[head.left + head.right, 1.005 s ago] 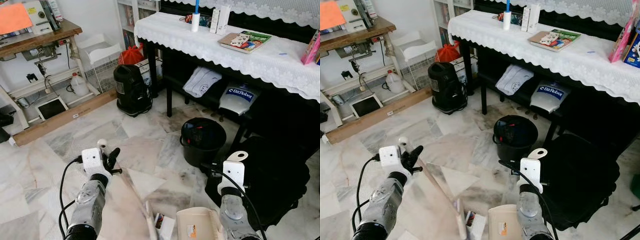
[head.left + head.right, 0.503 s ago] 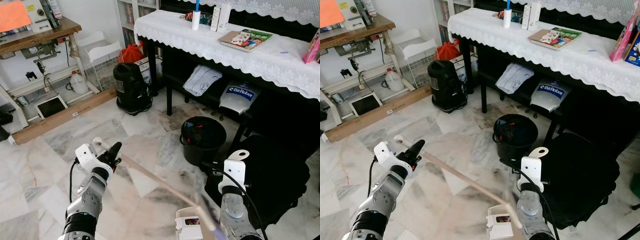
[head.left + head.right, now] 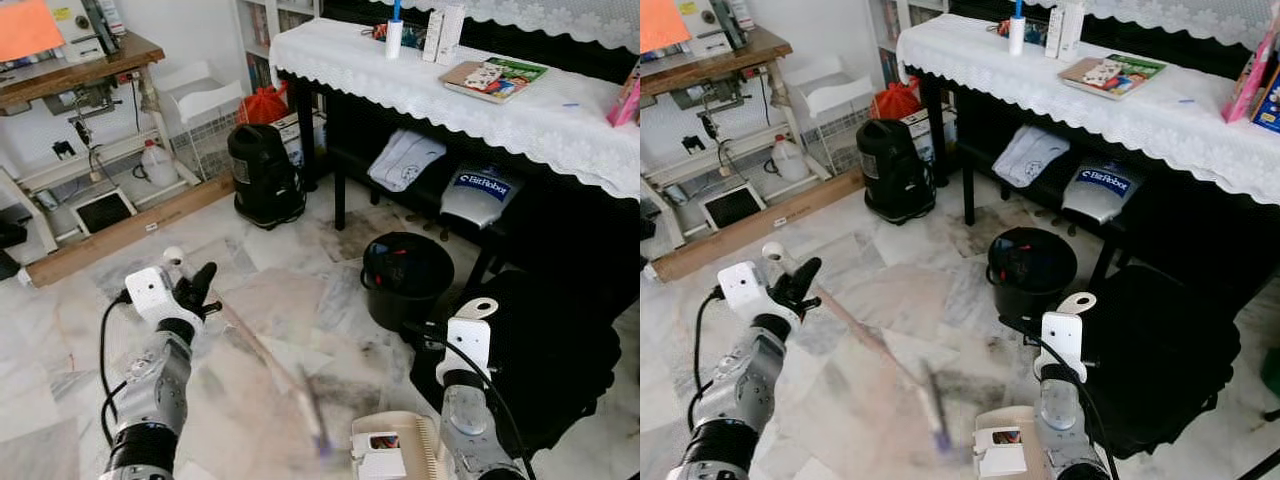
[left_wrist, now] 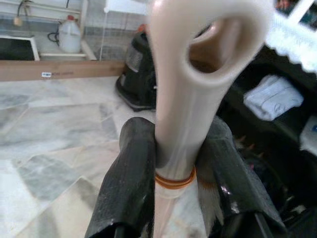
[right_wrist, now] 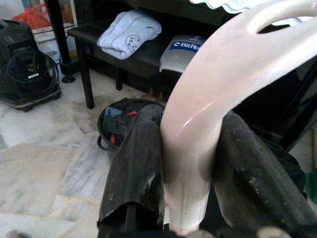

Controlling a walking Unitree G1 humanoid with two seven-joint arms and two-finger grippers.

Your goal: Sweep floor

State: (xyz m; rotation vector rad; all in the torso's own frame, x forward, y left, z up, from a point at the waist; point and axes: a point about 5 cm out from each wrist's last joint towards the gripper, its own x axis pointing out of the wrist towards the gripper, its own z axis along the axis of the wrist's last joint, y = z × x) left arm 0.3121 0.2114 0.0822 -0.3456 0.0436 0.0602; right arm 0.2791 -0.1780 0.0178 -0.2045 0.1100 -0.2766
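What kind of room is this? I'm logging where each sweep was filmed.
Probably a lived-in home room: marble floor, a piano under a lace cloth, a sewing table, a vacuum. Left gripper holds the broom, right gripper the dustpan.

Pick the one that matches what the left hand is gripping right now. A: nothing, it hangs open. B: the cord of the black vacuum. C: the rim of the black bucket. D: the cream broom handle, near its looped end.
D: in the left wrist view both black fingers of the left hand press against the cream broom handle just below its loop.
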